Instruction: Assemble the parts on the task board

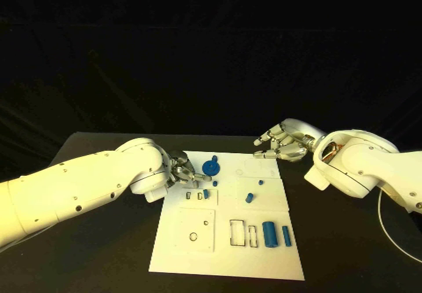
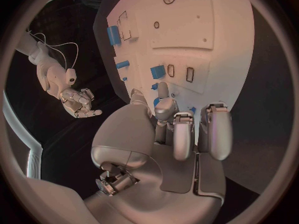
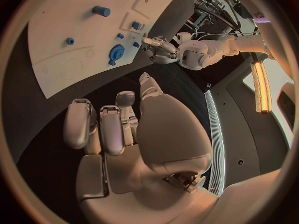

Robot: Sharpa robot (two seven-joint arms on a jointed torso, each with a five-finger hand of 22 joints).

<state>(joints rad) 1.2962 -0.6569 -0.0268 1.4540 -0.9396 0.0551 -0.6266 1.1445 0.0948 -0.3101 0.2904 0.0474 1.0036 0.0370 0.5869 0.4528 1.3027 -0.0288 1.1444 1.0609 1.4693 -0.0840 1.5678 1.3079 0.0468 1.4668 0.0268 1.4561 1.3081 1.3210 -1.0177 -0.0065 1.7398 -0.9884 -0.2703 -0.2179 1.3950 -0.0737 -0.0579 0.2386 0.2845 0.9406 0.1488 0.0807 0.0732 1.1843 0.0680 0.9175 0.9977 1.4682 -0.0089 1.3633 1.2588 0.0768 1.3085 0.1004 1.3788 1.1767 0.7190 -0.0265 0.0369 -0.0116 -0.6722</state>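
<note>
Task board (image 1: 230, 250): white plate lying flat in the middle of the black table (image 1: 97, 256), long side running from the near edge toward the far edge.
Left hand (image 1: 186, 170): over the board's left edge, near its far corner; fingers curled inward beside a small blue part (image 1: 215, 182). Whether they pinch anything cannot be told.
Right hand (image 1: 282, 144): above the table just beyond the board's far right corner, apart from the board; fingers spread and loosely bent, grasping nothing.
Gear-shaped part (image 1: 211, 166): blue disc on the board's far portion, just beside the left hand.
Peg (image 1: 250, 197): short blue cylinder near the board's centre.
Blocks (image 1: 270, 234): two blue bars side by side toward the board's near right corner, next to outlined rectangular slots.
</note>
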